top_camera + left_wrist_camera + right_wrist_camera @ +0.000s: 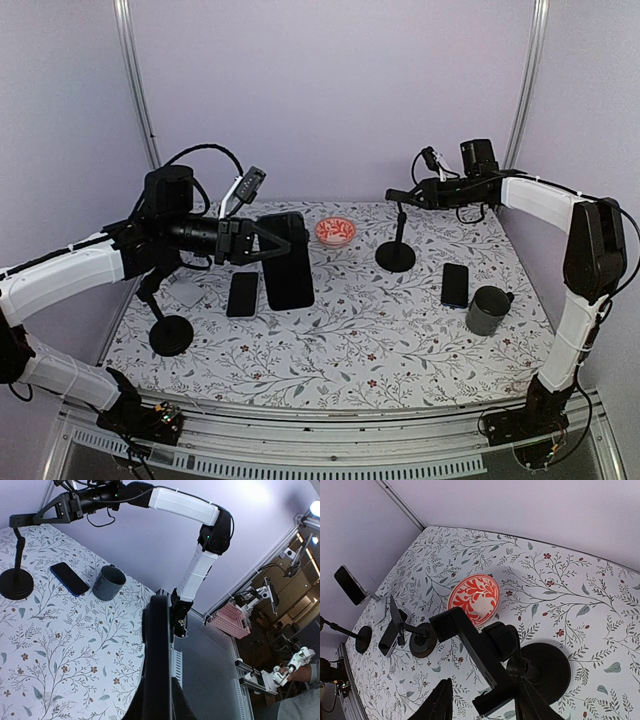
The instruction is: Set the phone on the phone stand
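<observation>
My left gripper is shut on a large black phone and holds it upright above the table's left middle. In the left wrist view the phone shows edge-on between the fingers of that gripper. The black phone stand has a round base and a thin pole at the back right. My right gripper is at the stand's top. In the right wrist view that gripper is open, with the stand's cradle slanting between its fingers, against the right one, above the base.
A red patterned bowl sits left of the stand. Two small phones lie flat on the table. A grey mug stands at the right. A second black stand is at the front left. Another phone is propped up at the left.
</observation>
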